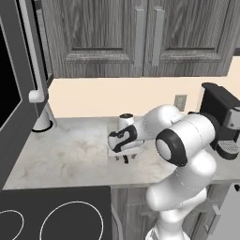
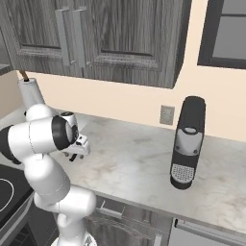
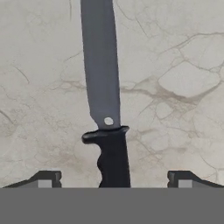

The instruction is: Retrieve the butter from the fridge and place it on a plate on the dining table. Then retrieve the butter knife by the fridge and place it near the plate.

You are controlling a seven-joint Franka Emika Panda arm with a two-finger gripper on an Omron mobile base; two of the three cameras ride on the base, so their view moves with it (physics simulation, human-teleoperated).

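The butter knife (image 3: 101, 78) lies flat on the marble kitchen counter (image 3: 183, 87), with a grey blade and a black handle (image 3: 114, 162). My gripper (image 3: 113, 179) hangs straight above the handle, open. One fingertip (image 3: 46, 179) stands on each side of the handle, well apart from it. In the base views the gripper (image 1: 125, 157) (image 2: 77, 154) points down, close over the counter (image 1: 70, 150) near the wall, and the hand covers most of the knife. The butter, the plate, the fridge and the dining table are out of view.
A black coffee machine (image 1: 225, 122) (image 2: 188, 141) stands on the counter to the right. A black cooktop (image 1: 56, 215) sits at the left, with a dark-panelled door with a pale bar handle (image 1: 35, 56) above it. Dark wooden cabinets (image 1: 140, 37) hang overhead. A white cylinder (image 1: 42, 123) stands by the wall.
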